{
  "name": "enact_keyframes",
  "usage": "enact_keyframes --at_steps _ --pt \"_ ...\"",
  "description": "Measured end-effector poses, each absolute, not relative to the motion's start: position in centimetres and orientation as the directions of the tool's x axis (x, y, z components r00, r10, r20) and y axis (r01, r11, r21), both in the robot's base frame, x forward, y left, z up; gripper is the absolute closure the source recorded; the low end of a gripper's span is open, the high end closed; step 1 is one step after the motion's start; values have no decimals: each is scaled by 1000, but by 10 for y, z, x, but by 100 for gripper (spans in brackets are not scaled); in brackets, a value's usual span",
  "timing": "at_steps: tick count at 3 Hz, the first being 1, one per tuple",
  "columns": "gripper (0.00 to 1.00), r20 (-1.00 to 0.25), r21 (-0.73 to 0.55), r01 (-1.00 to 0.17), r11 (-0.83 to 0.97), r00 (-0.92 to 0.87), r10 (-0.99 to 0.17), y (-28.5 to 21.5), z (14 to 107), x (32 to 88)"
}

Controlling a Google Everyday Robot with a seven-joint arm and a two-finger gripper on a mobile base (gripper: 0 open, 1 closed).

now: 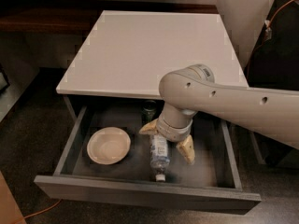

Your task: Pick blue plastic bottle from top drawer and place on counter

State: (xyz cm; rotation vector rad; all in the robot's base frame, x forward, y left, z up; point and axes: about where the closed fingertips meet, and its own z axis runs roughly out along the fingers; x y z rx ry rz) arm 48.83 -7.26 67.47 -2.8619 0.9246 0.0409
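Observation:
The top drawer (140, 196) is pulled out under the white counter (149, 45). The blue plastic bottle (160, 157) lies inside it, cap toward the drawer front. My gripper (168, 140) hangs over the bottle's upper half, open, with one finger (148, 128) to the bottle's left and the other finger (186, 150) to its right. The fingers straddle the bottle and do not grip it. My arm reaches in from the right and hides the bottle's far end.
A shallow cream bowl (109, 145) sits in the drawer's left half. A dark green can (149, 110) stands at the drawer's back, just behind my gripper. Drawer side walls flank both sides. Dark floor lies to the left.

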Motion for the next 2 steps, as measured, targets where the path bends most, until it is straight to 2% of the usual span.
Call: enact_keyframes --at_steps 1,2 --pt "0 -31 -95 -505 -858 863 -504 -69 655 500" --pt "0 -11 -73 -477 -876 878 -478 -71 637 512"
